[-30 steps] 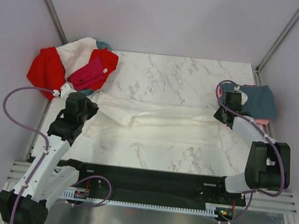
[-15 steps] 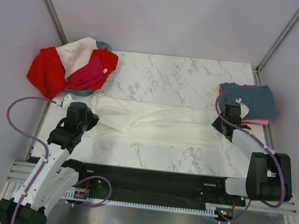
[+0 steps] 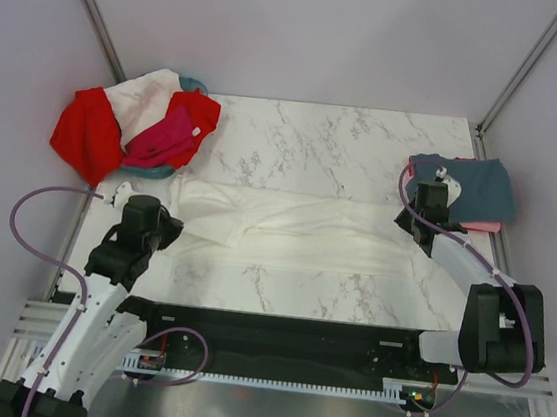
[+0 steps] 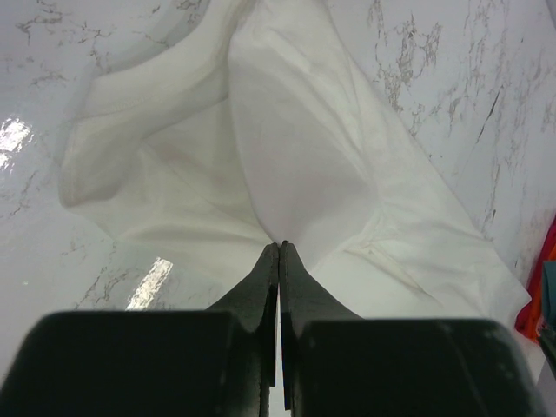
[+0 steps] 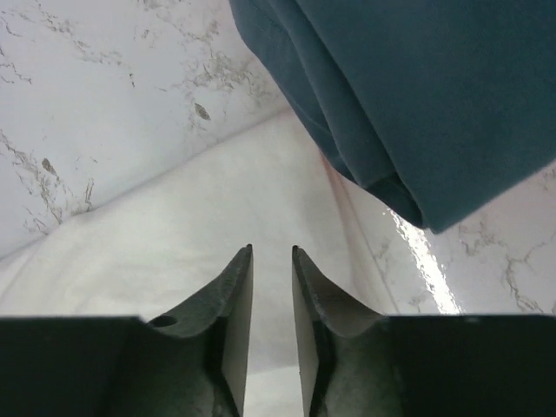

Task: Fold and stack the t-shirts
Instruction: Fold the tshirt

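Observation:
A white t-shirt (image 3: 296,229) lies stretched in a long band across the middle of the table. My left gripper (image 3: 168,228) is shut on its left end; in the left wrist view the jaws (image 4: 280,246) pinch a ridge of the white fabric (image 4: 287,148). My right gripper (image 3: 421,213) hovers over the shirt's right end, jaws slightly open (image 5: 272,250), nothing between them. Beside it lies a folded slate grey-blue t-shirt (image 3: 477,186) (image 5: 426,87) on top of a coral pink one (image 3: 485,226). Red (image 3: 87,126), white (image 3: 146,93) and magenta (image 3: 163,137) shirts are heaped at the back left.
The heap of shirts covers a round teal basket (image 3: 194,85), only its rim showing. Grey walls close in the table on the left, back and right. Bare marble (image 3: 336,145) lies behind the white shirt, and a strip (image 3: 289,290) in front of it.
My right gripper has opened and let go of the white shirt's right end. My left gripper, still shut, has drawn the shirt's left end toward the near edge.

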